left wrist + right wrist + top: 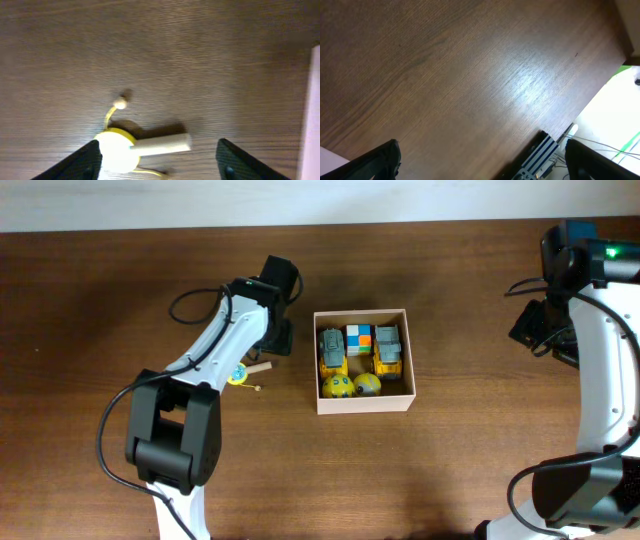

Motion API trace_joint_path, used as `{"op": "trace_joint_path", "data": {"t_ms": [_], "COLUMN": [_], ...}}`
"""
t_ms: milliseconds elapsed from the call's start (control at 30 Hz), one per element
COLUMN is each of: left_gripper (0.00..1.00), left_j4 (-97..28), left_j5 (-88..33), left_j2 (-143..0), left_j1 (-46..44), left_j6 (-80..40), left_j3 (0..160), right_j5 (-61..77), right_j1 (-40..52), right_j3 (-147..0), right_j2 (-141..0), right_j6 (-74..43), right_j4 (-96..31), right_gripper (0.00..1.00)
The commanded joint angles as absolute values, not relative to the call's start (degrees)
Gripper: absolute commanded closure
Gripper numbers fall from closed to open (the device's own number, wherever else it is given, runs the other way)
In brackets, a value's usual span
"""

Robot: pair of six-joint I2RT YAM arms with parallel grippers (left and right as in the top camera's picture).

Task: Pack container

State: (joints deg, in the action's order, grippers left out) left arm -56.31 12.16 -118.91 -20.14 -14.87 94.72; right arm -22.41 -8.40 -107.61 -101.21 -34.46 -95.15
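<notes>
Toy-filled square white cardboard container [366,403], well inside worktop [470,470] edges.
Left tool [159,157] closing over yellow round wooden-handled toy [117,150]; right tool [485,160] released.

Overhead camera looks straight down on the brown worktop [100,280], taking in both arms and the container [362,406] at centre. Left wrist camera hangs close over the worktop, facing down at a yellow toy [117,150] just left of the container. It shares that toy and a white strip of container wall with the overhead view. Right wrist camera, tilted, sees bare worktop up close at its right edge.
</notes>
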Motion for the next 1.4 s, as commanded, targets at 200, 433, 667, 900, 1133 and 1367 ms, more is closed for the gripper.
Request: {"op": "trace_joint_path", "data": {"t_ms": [200, 433, 667, 900, 1133, 1367], "left_gripper": [0.55, 0.41, 0.33, 0.27, 0.01, 0.01], "left_j4": [-57.52, -58.08, -58.13, -59.66, -59.09, -57.67], "left_j5": [5.98, 5.37, 6.59, 9.10, 10.52, 10.48], "left_j2": [-117.62, -117.62, -117.62, -117.62, -117.67, -117.73], "left_j1": [-19.73, -20.64, -20.51, -20.38, -19.84, -18.06], "left_j6": [-53.39, -77.36, -91.15, -101.75, -111.42, -111.66], "left_j3": [95.66, 95.61, 95.61, 94.80, 90.43, 89.23], "right_j5": [-22.68, -22.68, -22.68, -22.68, -22.68, -22.68], "right_j1": [-8.64, -8.64, -8.64, -8.64, -8.64, -8.64], "right_j3": [-107.74, -107.74, -107.74, -107.74, -107.74, -107.74], "right_j2": [-100.99, -100.99, -100.99, -100.99, -100.99, -100.99], "right_j6": [-35.00, -35.00, -35.00, -35.00, -35.00, -35.00], "right_j4": [-95.11, -95.11, -95.11, -95.13, -95.11, -95.11], "right_gripper": [0.01, 0.01, 0.01, 0.01, 0.01, 0.01]}}
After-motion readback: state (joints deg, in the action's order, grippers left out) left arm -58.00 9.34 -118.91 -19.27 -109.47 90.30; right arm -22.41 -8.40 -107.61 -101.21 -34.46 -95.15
